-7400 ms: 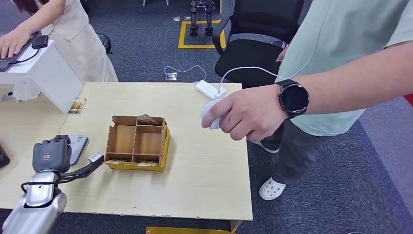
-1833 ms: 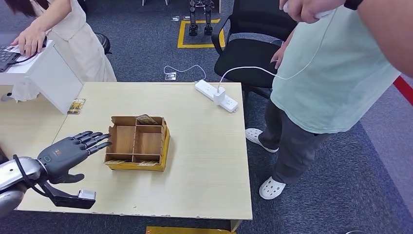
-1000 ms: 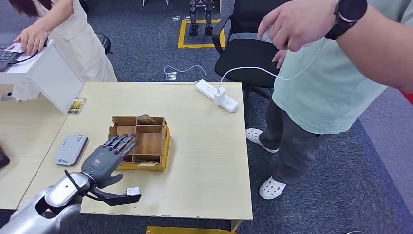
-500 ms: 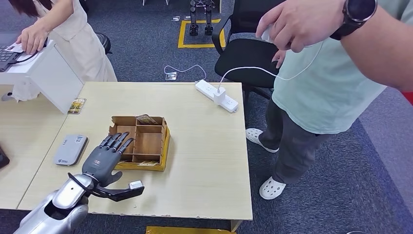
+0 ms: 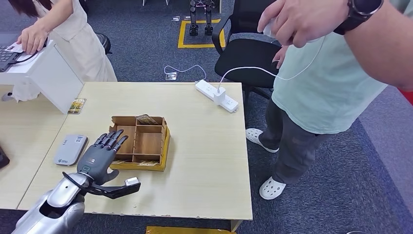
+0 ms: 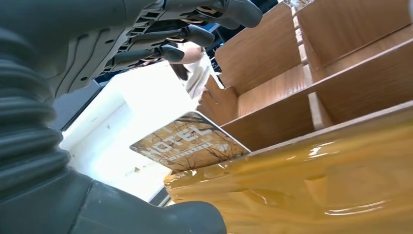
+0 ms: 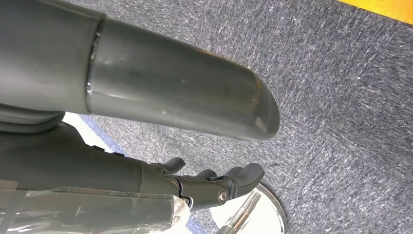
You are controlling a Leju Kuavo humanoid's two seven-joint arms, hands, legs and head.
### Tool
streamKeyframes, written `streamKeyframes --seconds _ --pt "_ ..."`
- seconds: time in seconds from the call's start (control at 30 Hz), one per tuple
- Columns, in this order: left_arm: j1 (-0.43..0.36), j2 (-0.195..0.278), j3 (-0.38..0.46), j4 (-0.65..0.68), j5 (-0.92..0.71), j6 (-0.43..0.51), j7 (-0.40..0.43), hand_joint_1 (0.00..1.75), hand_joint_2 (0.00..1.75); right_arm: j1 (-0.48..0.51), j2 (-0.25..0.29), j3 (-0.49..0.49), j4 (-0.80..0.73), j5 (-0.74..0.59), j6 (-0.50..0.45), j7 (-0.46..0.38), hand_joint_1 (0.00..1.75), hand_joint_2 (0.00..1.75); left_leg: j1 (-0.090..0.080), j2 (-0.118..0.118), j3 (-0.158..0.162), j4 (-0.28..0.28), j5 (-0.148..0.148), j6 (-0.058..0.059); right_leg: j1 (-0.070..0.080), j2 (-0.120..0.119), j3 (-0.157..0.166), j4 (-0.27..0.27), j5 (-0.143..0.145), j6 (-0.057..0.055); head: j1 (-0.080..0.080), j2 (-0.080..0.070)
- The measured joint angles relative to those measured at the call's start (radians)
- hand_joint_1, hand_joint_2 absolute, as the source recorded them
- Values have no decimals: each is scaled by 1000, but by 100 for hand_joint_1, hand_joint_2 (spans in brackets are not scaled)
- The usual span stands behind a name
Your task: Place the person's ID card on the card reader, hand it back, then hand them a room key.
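Observation:
My left hand hovers with spread fingers over the near left corner of the wooden compartment box, holding nothing. In the left wrist view its fingers reach above a brown hotel key card standing at the box's corner. More key cards lie along the box's front slot and back compartment. The grey card reader lies left of my hand. My right hand hangs over grey carpet, holding nothing.
A person in a pale green shirt stands at the table's right, one hand raised with a white corded thing. A power strip lies at the far edge. A small card lies by the white desk, where another person stands.
My left hand swung from the card reader to the box's near left corner, then edged slightly left. The person's hand rose from table height to the top of the picture.

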Motion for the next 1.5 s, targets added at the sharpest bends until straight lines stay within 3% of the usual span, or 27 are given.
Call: streamKeyframes --seconds 0.1,0.13,0.23,0.27,1.07,1.23,1.37,1.5 --pt "1 7 11 -6 9 -6 -6 0 175 1 0 -1 0 3 0 0 0 0 0 0 0 0 0 0 0 0 0 0 0 0 0 0" --pt "2 9 13 -8 10 -7 -6 21 175 1 0 -1 0 4 0 0 0 0 0 0 0 0 0 0 0 0 0 0 0 0 0 0" --pt "3 9 17 -9 10 -12 -6 150 175 2 0 -1 0 6 0 0 0 0 0 0 0 0 0 0 0 0 0 0 0 0 0 0" --pt "3 10 17 -9 10 -14 -6 172 175 2 0 -1 0 6 0 0 0 0 0 0 0 0 0 0 0 0 0 0 0 0 0 0" --pt "28 23 33 -16 13 -16 -20 175 175 1 2 -2 0 10 3 0 0 0 0 -1 0 0 0 0 0 -1 0 0 0 0 0 0" --pt "30 23 45 -28 23 20 -26 175 175 1 4 -2 0 16 8 0 0 0 0 -1 0 0 0 0 0 -1 0 0 0 0 0 0" --pt "3 27 100 -60 11 71 -6 175 175 1 4 -2 0 23 13 0 0 0 0 -1 0 0 0 0 0 -1 0 0 0 0 0 0" --pt "-76 42 167 -69 1 82 13 175 175 1 5 -2 0 28 12 -4 0 0 1 -1 0 0 1 1 1 -2 0 0 0 0 0 0"
